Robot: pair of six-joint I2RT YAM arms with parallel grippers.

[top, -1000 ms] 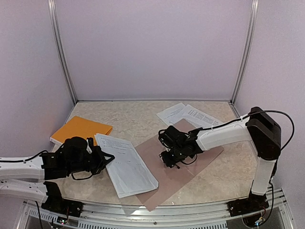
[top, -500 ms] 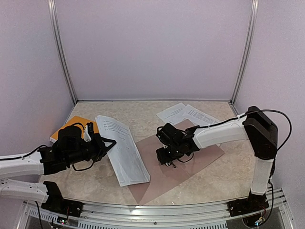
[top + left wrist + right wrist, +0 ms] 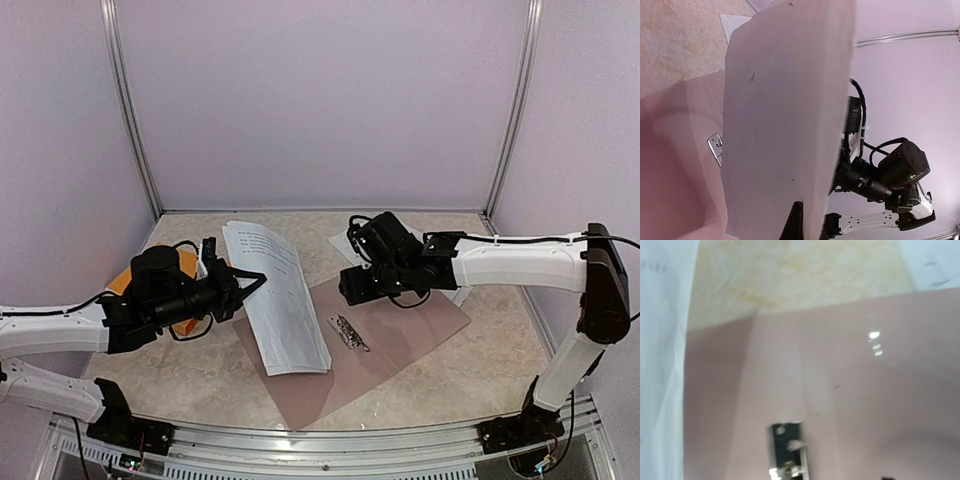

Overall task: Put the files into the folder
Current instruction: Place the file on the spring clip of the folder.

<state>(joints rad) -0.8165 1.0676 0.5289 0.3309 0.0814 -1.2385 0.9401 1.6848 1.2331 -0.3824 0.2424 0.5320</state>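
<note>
One open folder [image 3: 420,322], one upheld sheaf [image 3: 280,300]

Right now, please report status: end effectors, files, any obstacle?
Left end effector shut on white printed paper sheets, tilted over pink flat folder. Right end effector above folder, partly open. Metal clip uncovered.

One pink folder [image 3: 400,330], one orange folder [image 3: 190,263], two batches of files [image 3: 280,300], one metal clip [image 3: 348,333]

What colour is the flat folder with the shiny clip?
The folder is dusty pink; top view shows it best.
</note>
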